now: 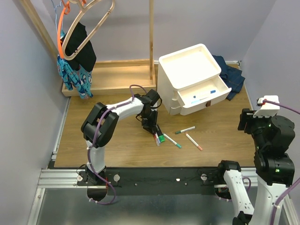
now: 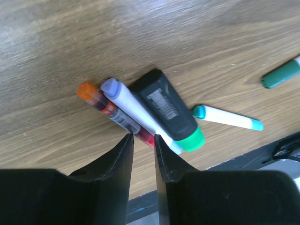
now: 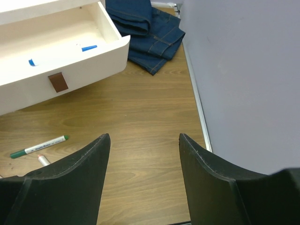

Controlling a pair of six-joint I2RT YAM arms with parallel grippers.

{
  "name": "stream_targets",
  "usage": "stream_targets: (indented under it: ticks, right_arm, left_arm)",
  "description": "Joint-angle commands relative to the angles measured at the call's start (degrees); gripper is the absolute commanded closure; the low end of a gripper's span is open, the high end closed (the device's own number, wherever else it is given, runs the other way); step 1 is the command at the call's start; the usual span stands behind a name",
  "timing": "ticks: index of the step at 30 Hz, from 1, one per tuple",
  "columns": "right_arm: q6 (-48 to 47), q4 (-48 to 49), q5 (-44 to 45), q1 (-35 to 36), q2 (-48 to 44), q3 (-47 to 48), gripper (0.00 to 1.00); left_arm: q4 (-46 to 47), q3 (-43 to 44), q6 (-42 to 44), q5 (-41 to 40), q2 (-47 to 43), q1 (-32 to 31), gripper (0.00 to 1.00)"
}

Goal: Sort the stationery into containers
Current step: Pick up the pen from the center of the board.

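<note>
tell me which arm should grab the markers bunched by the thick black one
Left arm: its jaws sit right at the orange-capped marker, beside the thick black-and-green marker; the right arm is off by the wall, jaws wide apart.

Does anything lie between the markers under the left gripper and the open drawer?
Nothing visible does. Only bare table separates the markers at the left gripper from the open drawer; the loose green marker lies off to the side.

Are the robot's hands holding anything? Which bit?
Right gripper: open, holding nothing. Left gripper: its fingers straddle the red end of the orange-capped marker on the table, but whether they grip it cannot be told.
</note>
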Motion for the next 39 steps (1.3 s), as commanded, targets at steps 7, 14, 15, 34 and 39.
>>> stream_targets:
  ticks: [7,14,15,34,39]
  right_arm:
    - [1.7,-0.8,-2.5,-0.4,-1.5,-2.9,0.32]
    - [1.8,-1.7,-2.1,-0.4,-2.1,-2.4,0.32]
    - [1.6,-2.0,-2.0,-0.4,-2.1,-2.2,0.32]
    - [0.3,-6.1,-2.7,-0.4,-3.8,3.3,0.32]
    - [0.3,-6.7,-2.6,-0.4,-5.6,4.2,0.32]
  left_arm:
    - [-0.3,-1.8,0.2,-0.8,2.5,-1.2,0.67]
    - [-1.5,-1.9,0.4,-3.3,5.5,-1.5,0.67]
    - [-1.6,-1.9,0.6,-3.6,5.8,-1.7,0.67]
    - [-4.2,-4.1,1.0,-16.1,7.8,-8.4,0.9]
    - [-5.1,-5.2,4.2,-11.8,-1.5,-8.4,1.0]
